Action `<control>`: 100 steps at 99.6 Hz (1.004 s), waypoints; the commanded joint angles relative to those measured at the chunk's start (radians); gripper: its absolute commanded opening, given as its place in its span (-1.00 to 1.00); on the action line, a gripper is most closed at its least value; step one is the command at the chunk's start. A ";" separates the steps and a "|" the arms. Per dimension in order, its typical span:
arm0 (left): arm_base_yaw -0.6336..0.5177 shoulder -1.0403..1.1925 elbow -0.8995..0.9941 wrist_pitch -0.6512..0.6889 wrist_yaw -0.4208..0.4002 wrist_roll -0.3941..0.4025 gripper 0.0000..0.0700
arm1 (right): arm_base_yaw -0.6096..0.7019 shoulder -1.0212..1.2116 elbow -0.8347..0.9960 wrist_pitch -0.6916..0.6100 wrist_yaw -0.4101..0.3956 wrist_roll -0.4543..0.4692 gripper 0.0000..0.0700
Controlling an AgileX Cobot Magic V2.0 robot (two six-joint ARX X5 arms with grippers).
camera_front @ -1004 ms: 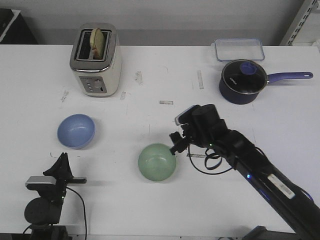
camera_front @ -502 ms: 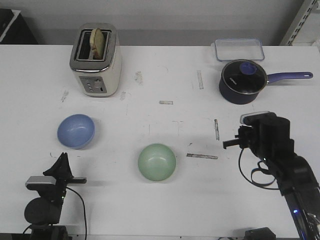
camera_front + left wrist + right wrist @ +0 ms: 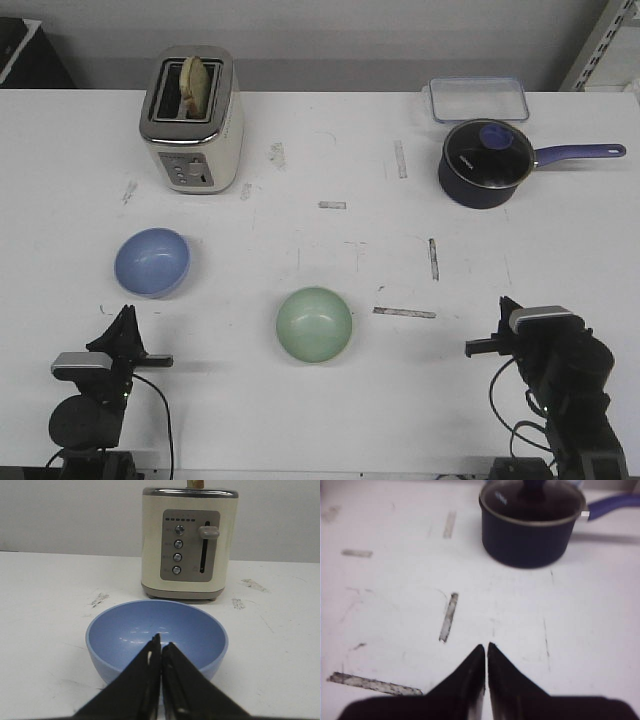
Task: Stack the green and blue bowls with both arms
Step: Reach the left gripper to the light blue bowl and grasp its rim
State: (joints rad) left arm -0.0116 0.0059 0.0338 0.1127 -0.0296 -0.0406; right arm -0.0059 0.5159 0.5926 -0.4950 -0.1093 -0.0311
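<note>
Two hands sit at the near edge of the tabletop (image 3: 300, 420), both parked low and both empty. Left hand (image 3: 122, 325): fingers pressed together to a point, nothing between them, touching nothing; the left wrist view shows the closed tips (image 3: 161, 647) aimed straight at the blue bowl (image 3: 152, 262), which sits upright just beyond them, slightly toward the robot's right, mouth up. Right hand (image 3: 490, 347): also closed tip to tip per the right wrist view (image 3: 485, 649), holding nothing, over bare tabletop. Green bowl (image 3: 314, 324) stands upright near the centre, between the two arms, well apart from the blue bowl and not stacked. It lies off to the right hand's left side, not ahead of it; that wrist camera faces the dark saucepan (image 3: 532, 522) and scuff marks, with no bowl in view. Judgement: left arm is the nearer one for the blue bowl, right arm for the green; both would need to spread their fingers before any rim grasp, and the right would have to turn toward the centre. Bowls are round, so no preferred axis. Farther back: a cream toaster (image 3: 191, 120) behind the blue bowl, and a clear lidded container (image 3: 478, 99) at the far side.
</note>
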 commanded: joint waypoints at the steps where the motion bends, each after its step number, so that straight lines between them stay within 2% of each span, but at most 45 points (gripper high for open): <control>1: -0.002 -0.001 -0.020 0.016 -0.003 -0.033 -1.00 | 0.000 -0.035 -0.013 0.025 -0.001 -0.012 -1.00; 10: -0.002 -0.001 -0.019 0.027 -0.004 -0.068 -1.00 | 0.000 -0.072 -0.029 0.033 0.003 -0.012 -1.00; 22: -0.002 -0.001 0.009 0.078 -0.004 -0.077 -1.00 | 0.000 -0.079 -0.031 0.035 0.004 -0.013 -1.00; 41: -0.002 0.034 0.203 0.085 -0.004 -0.073 -1.00 | 0.000 -0.076 -0.031 0.042 0.004 -0.012 -1.00; 60: -0.002 0.245 0.565 -0.127 -0.003 -0.032 -1.00 | 0.000 -0.076 -0.031 0.041 0.004 -0.012 -1.00; 70: -0.002 0.391 0.759 -0.248 -0.003 0.019 -1.00 | 0.000 -0.076 -0.031 0.041 0.004 -0.012 -1.00; 84: -0.002 0.573 0.973 -0.368 -0.004 0.055 -0.98 | 0.000 -0.076 -0.031 0.041 0.004 -0.012 -1.00; 89: -0.001 0.629 1.028 -0.398 -0.004 0.056 -0.91 | 0.000 -0.076 -0.031 0.041 0.004 -0.012 -1.00; 100: 0.009 0.732 1.090 -0.411 -0.005 0.056 -0.47 | 0.000 -0.076 -0.031 0.042 0.004 -0.012 -1.00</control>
State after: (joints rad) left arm -0.0093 0.6857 1.0988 -0.2981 -0.0296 -0.0029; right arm -0.0059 0.4366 0.5636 -0.4652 -0.1055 -0.0372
